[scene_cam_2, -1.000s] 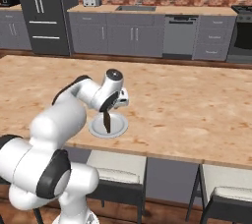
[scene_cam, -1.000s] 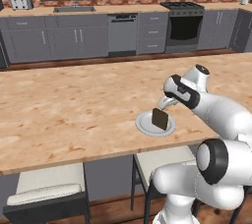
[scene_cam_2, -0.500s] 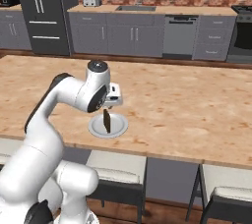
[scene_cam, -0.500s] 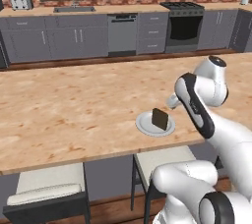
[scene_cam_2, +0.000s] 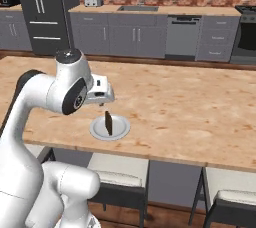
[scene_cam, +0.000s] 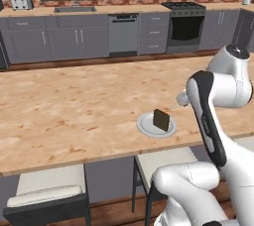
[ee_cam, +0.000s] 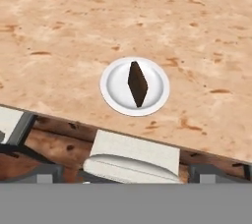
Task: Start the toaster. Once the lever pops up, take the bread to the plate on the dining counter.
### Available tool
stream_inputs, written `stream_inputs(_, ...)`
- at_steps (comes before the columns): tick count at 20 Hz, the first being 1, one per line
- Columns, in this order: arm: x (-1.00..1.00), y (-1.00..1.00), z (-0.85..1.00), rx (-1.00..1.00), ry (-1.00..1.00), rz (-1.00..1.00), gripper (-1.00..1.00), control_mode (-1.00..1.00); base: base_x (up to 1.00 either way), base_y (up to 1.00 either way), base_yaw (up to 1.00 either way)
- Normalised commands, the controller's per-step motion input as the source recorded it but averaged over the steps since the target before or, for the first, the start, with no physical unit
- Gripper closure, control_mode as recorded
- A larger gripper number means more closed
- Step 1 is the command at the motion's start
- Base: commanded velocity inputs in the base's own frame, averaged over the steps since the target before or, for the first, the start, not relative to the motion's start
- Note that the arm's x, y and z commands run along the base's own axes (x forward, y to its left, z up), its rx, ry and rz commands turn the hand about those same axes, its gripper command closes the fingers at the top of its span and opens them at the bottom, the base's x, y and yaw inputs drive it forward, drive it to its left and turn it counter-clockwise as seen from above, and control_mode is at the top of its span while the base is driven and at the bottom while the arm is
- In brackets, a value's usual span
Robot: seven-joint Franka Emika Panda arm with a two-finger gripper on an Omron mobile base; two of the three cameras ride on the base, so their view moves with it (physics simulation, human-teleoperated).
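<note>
Bread [ee_cam: 137, 83] stands on edge on the plate [ee_cam: 114, 95] at frame centre, near the counter [ee_cam: 74, 31] edge; gripper [scene_cam_2: 102, 103] released, above it.

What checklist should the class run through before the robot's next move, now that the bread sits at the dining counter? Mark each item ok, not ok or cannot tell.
1. Dark brown squarish bread slice on the small round white plate: ok.
2. Bread lying flat: not ok, it stands on edge.
3. Plate on the tan wood-look dining counter: ok.
4. Hand open, clear of the bread: ok.
5. Silver toaster lever up: cannot tell, too small.
</note>
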Motion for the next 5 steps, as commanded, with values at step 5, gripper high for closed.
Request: stream_inputs(5,-0.66,0.01,0.81,-0.01,0.0,0.0,-1.0,-1.0,0.0,0.0,0.0)
